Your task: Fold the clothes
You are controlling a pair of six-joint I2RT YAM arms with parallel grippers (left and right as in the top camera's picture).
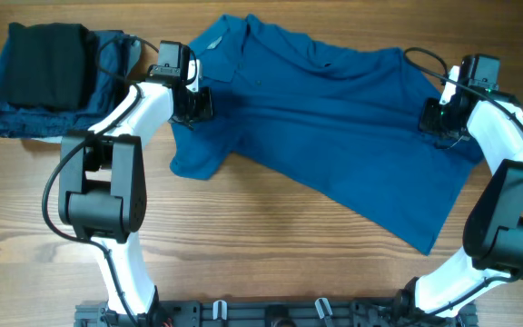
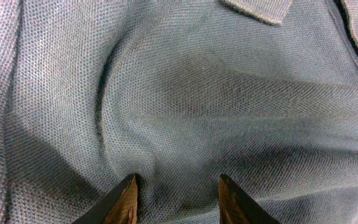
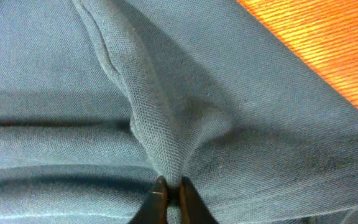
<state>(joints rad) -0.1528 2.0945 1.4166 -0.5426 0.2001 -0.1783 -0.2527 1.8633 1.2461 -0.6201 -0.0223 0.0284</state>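
Grasping stage, by judgement; polo shirt (image 1: 334, 118) lies unfolded on desk (image 1: 243, 263). The right tool (image 3: 173, 183) pinches a cloth ridge, while the left tool (image 2: 178, 183) is spread, pressing cloth near collar (image 2: 257, 9). Next, likely: left must close before lifting.

Robotics lab: mounted arms (image 1: 107, 182), wooden table (image 1: 271, 245).

No legible text, label, brand, number or sign is present in any view. The polo shirt (image 1: 334, 118) shows plain knit cloth only. The button at its placket is too small to show any marking.
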